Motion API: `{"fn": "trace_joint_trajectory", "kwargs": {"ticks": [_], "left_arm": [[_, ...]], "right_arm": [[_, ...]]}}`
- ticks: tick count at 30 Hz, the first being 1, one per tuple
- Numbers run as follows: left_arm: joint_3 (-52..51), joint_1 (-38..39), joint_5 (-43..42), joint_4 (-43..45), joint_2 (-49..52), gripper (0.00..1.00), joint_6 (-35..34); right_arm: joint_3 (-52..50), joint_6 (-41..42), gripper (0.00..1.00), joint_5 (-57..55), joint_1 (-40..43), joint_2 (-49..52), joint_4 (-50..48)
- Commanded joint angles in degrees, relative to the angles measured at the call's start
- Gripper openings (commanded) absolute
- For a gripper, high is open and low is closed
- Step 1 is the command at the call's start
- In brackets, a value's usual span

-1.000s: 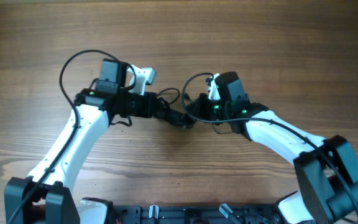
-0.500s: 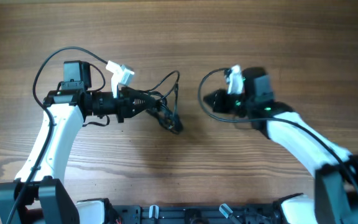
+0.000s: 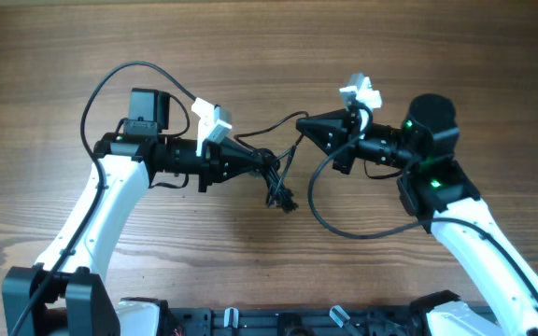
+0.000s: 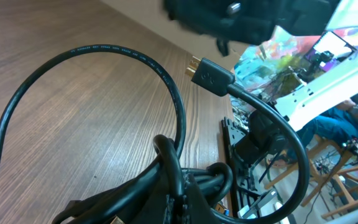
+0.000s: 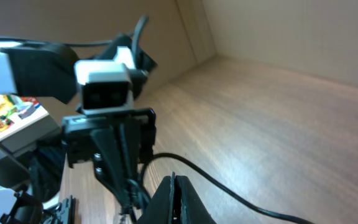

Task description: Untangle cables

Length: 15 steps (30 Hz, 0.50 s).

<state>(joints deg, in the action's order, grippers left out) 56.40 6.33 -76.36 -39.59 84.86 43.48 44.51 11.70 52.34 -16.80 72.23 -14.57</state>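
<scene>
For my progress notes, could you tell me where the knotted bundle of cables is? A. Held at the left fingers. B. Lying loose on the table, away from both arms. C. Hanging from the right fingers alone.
A: overhead, the cables bunch at the tip of the left fingers, one strand reaching across to the right fingers.

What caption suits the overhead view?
Left fingers grip the knotted cables over a wooden table; one strand reaches the shut right fingers.

No text can be read — only faint printing along one black cable (image 4: 104, 49), too small to make out.
</scene>
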Motion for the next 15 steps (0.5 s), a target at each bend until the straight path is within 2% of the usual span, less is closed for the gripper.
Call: {"fn": "trace_joint_trajectory", "kwargs": {"ticks": [1, 6, 15], "left_arm": [[0.0, 0.9, -0.9, 0.3, 0.0, 0.04, 1.3], [0.0, 0.9, 0.9, 0.4, 0.0, 0.04, 1.2], [0.0, 0.9, 1.0, 1.7, 0.0, 0.04, -0.4]], "right_arm": [[0.8, 0.4, 0.04, 3.2, -2.7, 4.2, 0.7], [0.8, -1.2, 0.04, 3.5, -5.8, 8.2, 11.5], [0.8, -1.0, 0.04, 9.3, -8.3, 8.2, 16.7]]}}
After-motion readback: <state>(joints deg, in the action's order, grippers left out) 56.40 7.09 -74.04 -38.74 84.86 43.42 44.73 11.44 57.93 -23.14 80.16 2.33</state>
